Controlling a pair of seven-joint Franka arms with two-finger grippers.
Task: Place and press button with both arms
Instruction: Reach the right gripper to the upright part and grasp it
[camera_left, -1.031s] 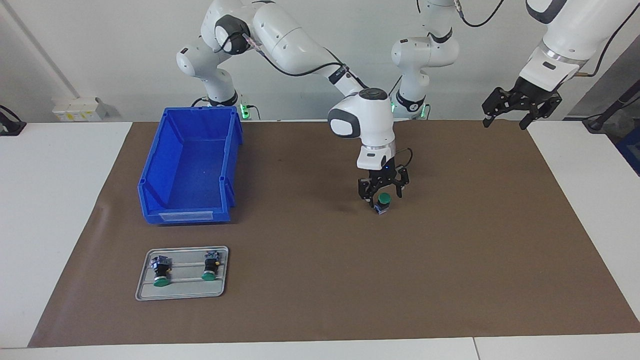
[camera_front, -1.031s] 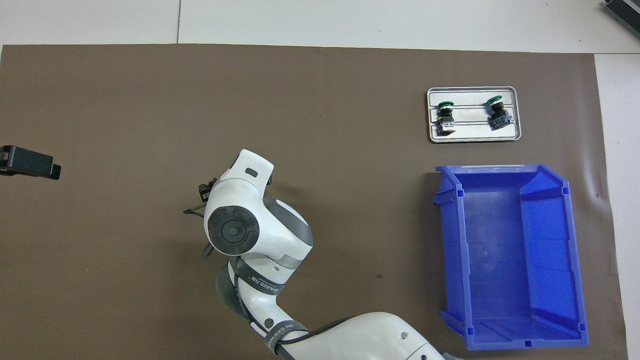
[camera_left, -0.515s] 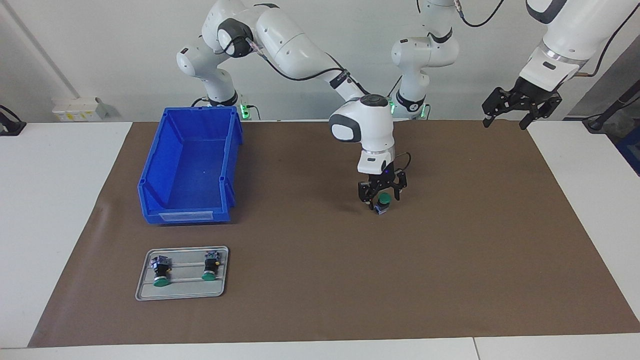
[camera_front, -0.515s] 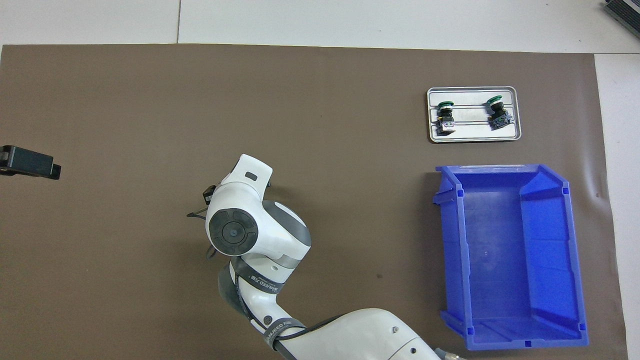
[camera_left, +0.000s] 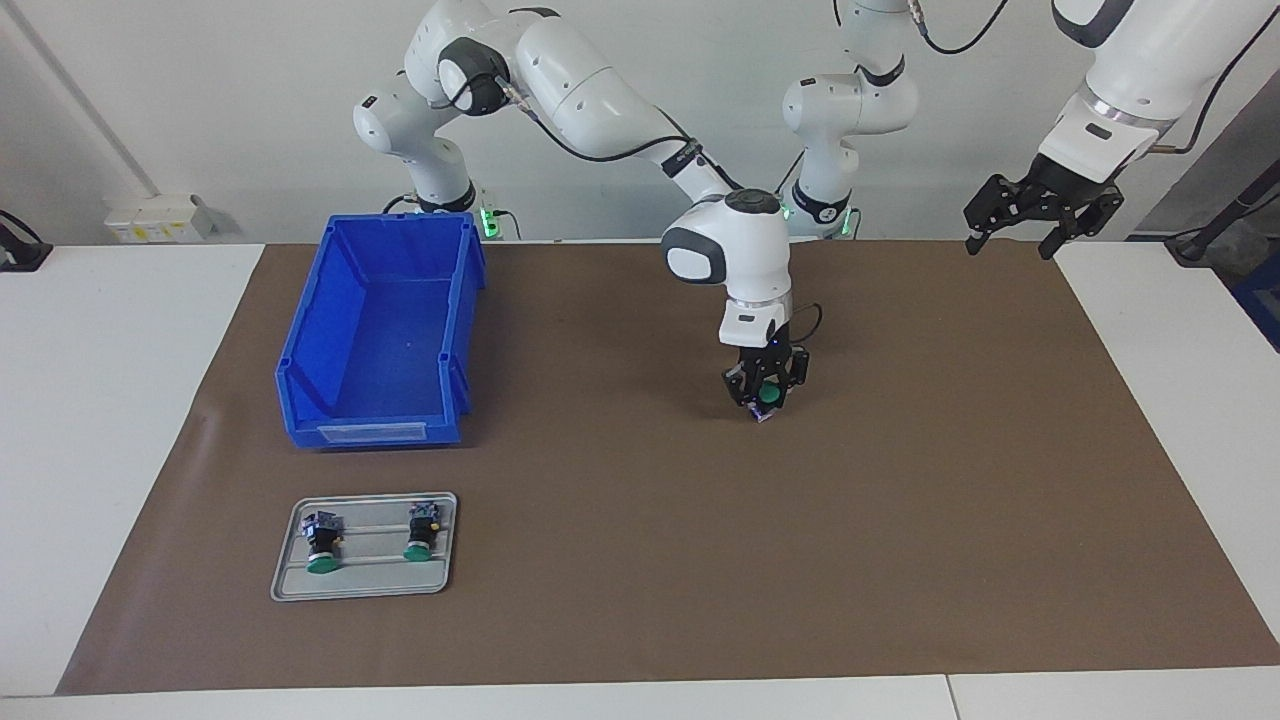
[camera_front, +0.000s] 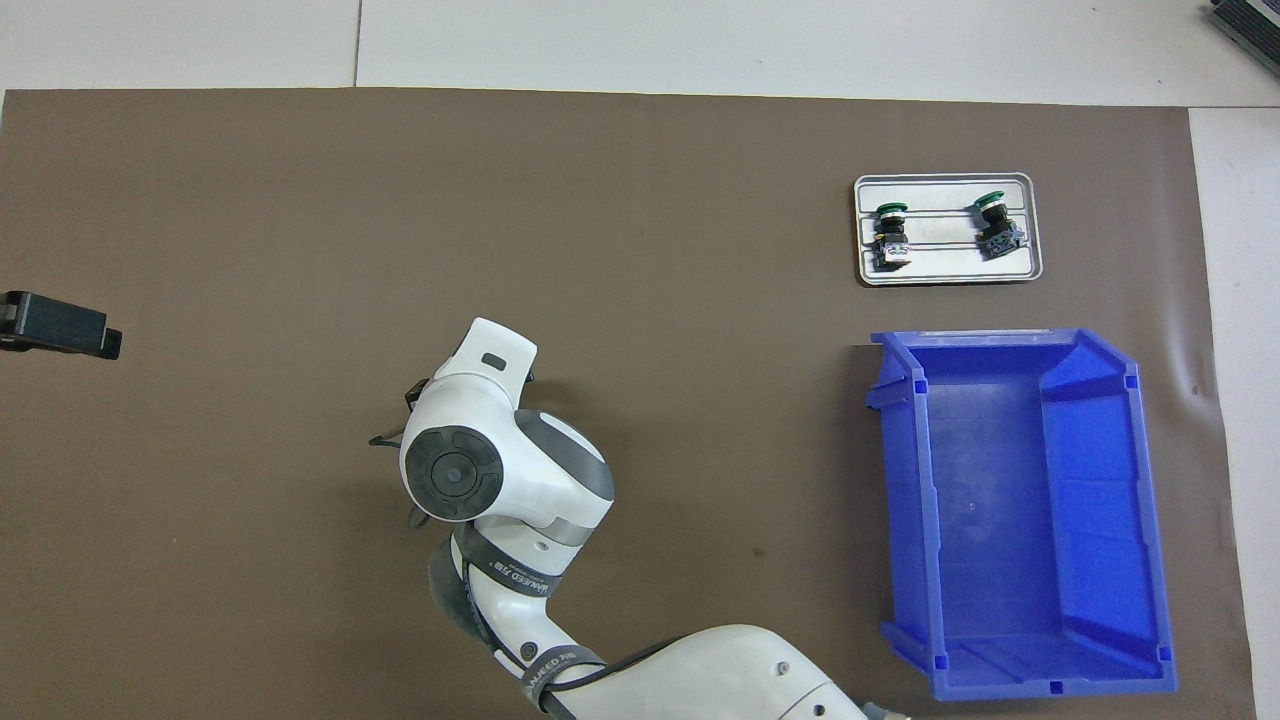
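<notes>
A green-capped button (camera_left: 767, 396) stands upright on the brown mat (camera_left: 900, 520) near the table's middle. My right gripper (camera_left: 767, 400) points down at a slant onto it, fingers shut on the button around its cap, with the bluish base showing just below. In the overhead view the right arm's wrist (camera_front: 460, 470) hides both the gripper and the button. The left gripper (camera_left: 1040, 218) waits open, raised over the mat's corner at the left arm's end; its tip (camera_front: 58, 326) shows at the overhead view's edge.
A small metal tray (camera_left: 365, 588) (camera_front: 948, 276) holds two more buttons (camera_left: 322, 545) (camera_left: 420, 536), lying on their sides, at the right arm's end. The blue bin (camera_left: 300, 360) (camera_front: 900, 500) sits nearer to the robots than the tray, with nothing in it.
The right gripper's fingers, spread wide beside the button a second ago, have closed in on it. The wrist has shifted slightly. The left arm has not moved.
</notes>
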